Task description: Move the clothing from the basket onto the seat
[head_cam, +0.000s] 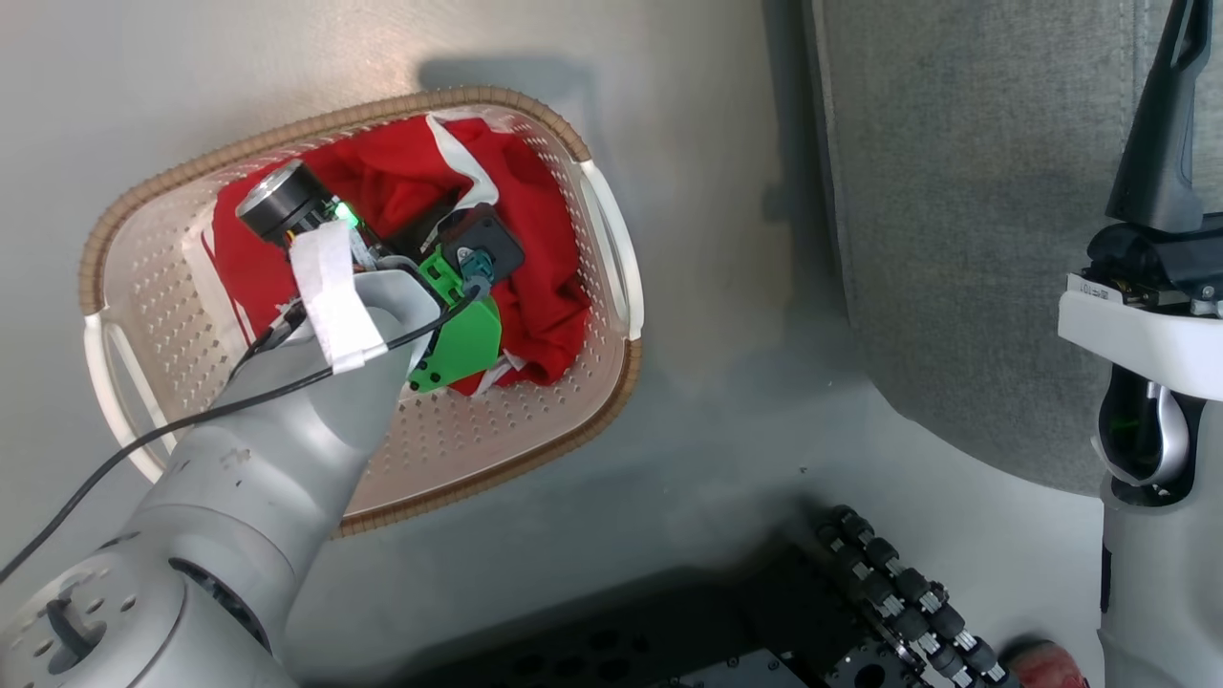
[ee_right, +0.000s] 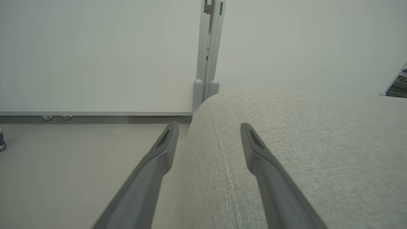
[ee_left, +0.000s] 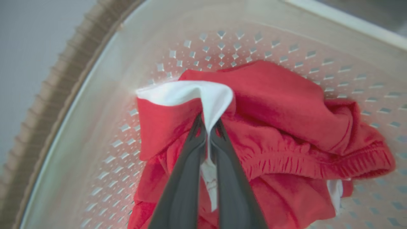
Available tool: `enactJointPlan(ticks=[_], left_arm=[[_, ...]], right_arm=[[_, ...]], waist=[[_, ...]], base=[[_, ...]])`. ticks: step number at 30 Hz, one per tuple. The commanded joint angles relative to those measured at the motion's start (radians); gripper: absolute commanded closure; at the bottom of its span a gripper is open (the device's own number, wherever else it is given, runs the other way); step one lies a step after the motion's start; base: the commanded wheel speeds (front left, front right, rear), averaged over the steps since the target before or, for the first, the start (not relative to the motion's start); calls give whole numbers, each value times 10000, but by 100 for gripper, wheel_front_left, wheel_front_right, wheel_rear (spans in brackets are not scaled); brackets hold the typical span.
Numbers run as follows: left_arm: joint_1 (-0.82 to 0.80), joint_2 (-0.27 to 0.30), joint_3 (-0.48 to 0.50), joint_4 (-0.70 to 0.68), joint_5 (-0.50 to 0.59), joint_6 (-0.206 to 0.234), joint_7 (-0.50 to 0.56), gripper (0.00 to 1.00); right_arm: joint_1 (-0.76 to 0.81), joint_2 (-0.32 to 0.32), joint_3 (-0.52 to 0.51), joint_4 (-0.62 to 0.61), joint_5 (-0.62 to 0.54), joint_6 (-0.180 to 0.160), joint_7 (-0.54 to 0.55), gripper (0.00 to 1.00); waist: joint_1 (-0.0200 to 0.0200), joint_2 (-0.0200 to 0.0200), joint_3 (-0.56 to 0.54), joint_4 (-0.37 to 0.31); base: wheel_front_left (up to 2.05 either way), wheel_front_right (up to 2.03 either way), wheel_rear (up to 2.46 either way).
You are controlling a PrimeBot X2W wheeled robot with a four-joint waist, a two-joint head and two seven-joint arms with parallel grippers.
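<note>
Your left gripper (ee_left: 208,133) is down inside the basket (head_cam: 143,287), and its jaws are pressed together on a fold of the white panel of the clothing (ee_left: 279,105), pinching that white fabric between the two dark fingers (ee_left: 182,178). In the left wrist view the white fold rises out from between the fingertips and drapes over them, with red fabric bunched on both sides and a gathered elastic band running off to the right. The clothing lies in a crumpled heap on the perforated bottom of the basket, reaching toward one wall. From the head view you see your left arm (head_cam: 287,420) reaching into the basket from the lower left, its wrist and green housing covering the middle of the red heap, so the fingertips themselves are hidden there. The basket sits on the pale floor (head_cam: 707,459), beside the seat (head_cam: 965,239) and apart from it, with a strip of floor between them. Your right gripper (ee_right: 208,130) hangs over the rounded edge of the seat with its jaws spread wide and nothing between them; one finger shows over the floor, the other over the grey cushion near its stitched seam. A white wall (ee_right: 95,54) stands behind the seat.
</note>
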State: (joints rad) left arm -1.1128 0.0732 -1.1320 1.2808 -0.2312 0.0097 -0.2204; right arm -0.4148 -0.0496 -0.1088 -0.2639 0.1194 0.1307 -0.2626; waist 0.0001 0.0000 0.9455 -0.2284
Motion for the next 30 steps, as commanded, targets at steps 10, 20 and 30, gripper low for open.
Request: enactJointPlan(ticks=[10,20,30], left_arm=[[1834,207,1191,-1847,-1116,544,-452,100],[4824,862,3381,-5692,-1525,948,-453,100],[7579,844,5409,-8380,-734,1122,-455,100]], right_arm=[[620,-22,841,432,-972,-7,-34,0],[1888,-22,1315,1354,-1010,-7,-32,0],[3176,-20,1850,2571,-632,-7,-32,0]], waist=[[-1,0,-2646,677],[-1,0,-5611,1417],[-1,0,-7791,1898]], base=[[0,0,0],[0,0,0],[0,0,0]])
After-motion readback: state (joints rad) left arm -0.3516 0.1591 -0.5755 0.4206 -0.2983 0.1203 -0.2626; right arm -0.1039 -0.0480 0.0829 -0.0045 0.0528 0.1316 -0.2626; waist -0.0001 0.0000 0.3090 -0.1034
